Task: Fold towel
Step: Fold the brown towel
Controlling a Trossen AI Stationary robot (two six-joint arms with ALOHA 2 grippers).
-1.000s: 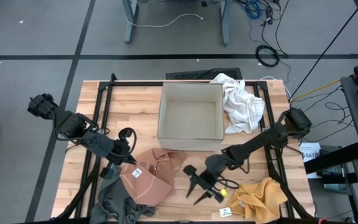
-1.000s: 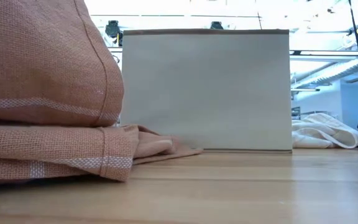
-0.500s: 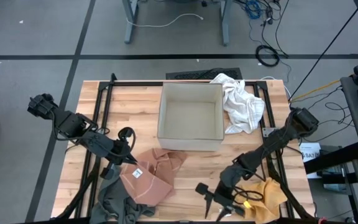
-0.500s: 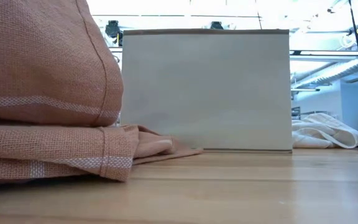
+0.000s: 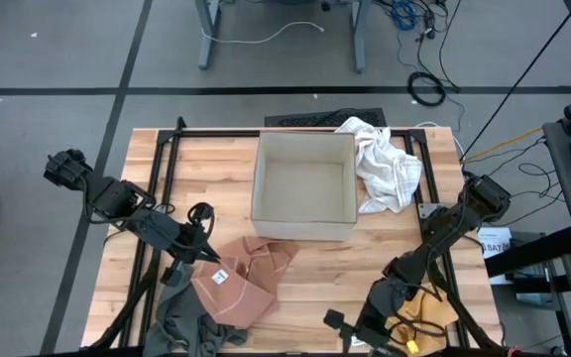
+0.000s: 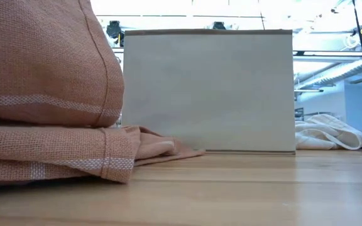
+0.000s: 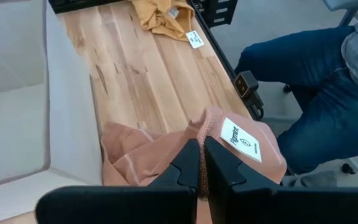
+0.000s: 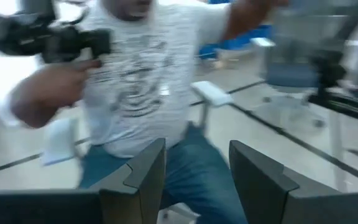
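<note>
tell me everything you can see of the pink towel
The pink towel is a salmon woven cloth with pale stripes near its hem and a white label. It lies crumpled on the wooden table at the near-left of the white box, overlapping a grey cloth. The left gripper is shut on its folded edge.

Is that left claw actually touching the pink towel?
Touching. In the left wrist view, the left gripper has its jaws shut on a fold of the pink towel; the high view agrees.
</note>
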